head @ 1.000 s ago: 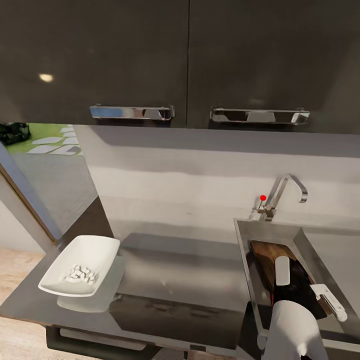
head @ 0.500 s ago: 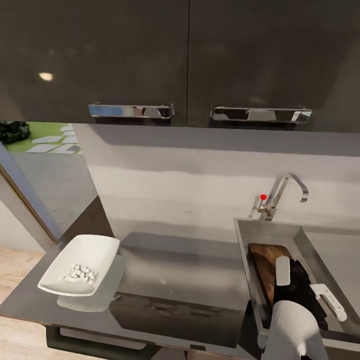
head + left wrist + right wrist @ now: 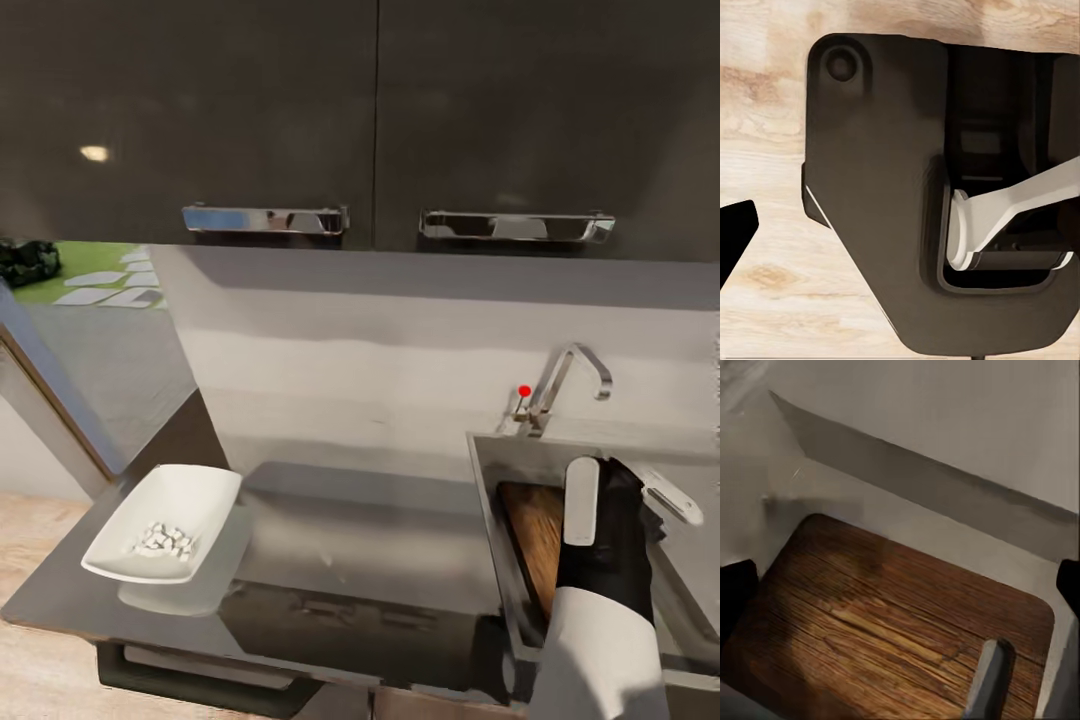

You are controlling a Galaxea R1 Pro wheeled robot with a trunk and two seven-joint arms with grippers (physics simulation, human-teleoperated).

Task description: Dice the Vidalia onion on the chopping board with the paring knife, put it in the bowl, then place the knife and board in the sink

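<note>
Counter [image 3: 350, 545] at left, sink [image 3: 487, 470] at right. Board [image 3: 535, 530] lies inside sink; small grey object, maybe knife [image 3: 984, 679], rests on it. Bowl [image 3: 165, 520] holds diced onion [image 3: 165, 541]. Right gripper [image 3: 625, 490] above sink, fingers apart, empty. Left fingers: cannot tell. Judged final step, placing done; next: withdraw arm clear of tap [image 3: 570, 380].

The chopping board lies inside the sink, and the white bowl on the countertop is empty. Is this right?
Not quite. The chopping board does lie in the sink, but the white bowl on the countertop is not empty: the head view shows small white pieces in it.
</note>
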